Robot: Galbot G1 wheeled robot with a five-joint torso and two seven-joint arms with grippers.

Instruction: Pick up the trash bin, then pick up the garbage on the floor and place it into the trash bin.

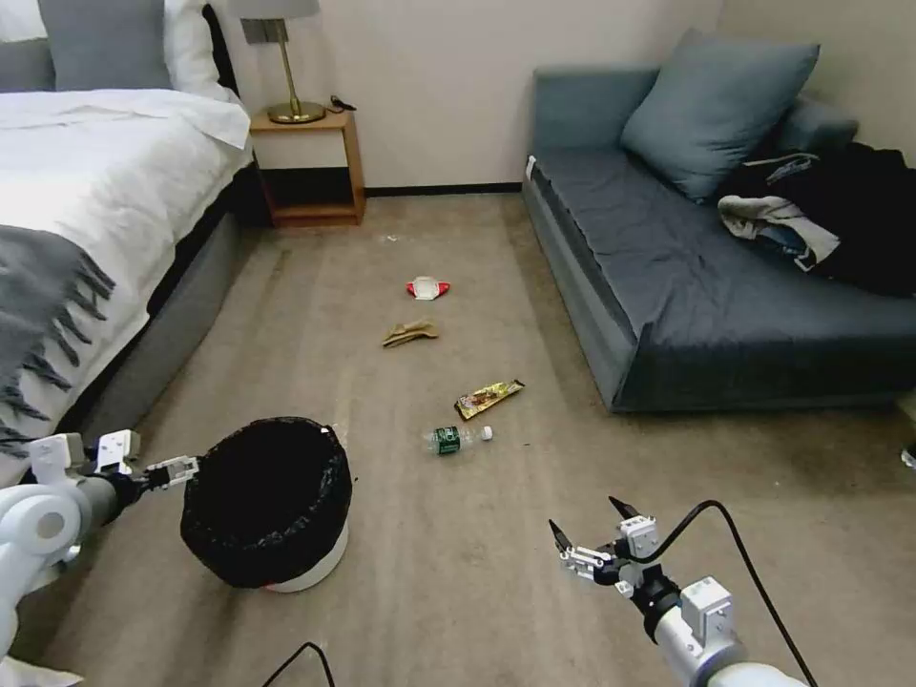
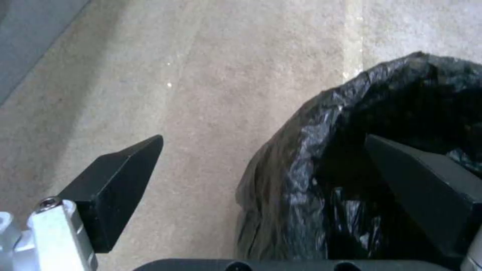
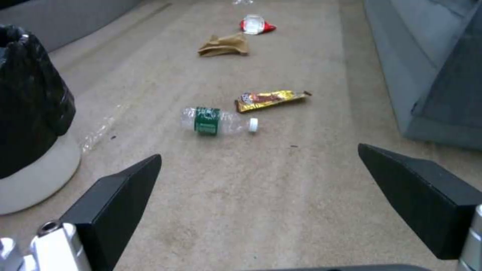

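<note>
The trash bin point(image 1: 286, 563), a low white tub lined with a crinkled black bag, stands on the carpet at the front left. My left gripper point(image 1: 189, 469) is open at its left rim. In the left wrist view one finger point(image 2: 421, 180) is inside the bag and the other point(image 2: 120, 177) outside, with the bag's rim point(image 2: 301, 150) between them. My right gripper point(image 1: 584, 534) hovers open over bare carpet at the front right. Ahead lies the garbage: a clear bottle point(image 1: 458, 439), a yellow-brown wrapper point(image 1: 489, 398), tan paper point(image 1: 410, 333) and a red-and-white packet point(image 1: 427, 288).
A bed point(image 1: 95, 210) runs along the left, with a nightstand point(image 1: 310, 162) and lamp behind it. A blue sofa point(image 1: 706, 277) with a cushion and a pile of clothes point(image 1: 821, 215) lines the right. The litter lies on open carpet between them.
</note>
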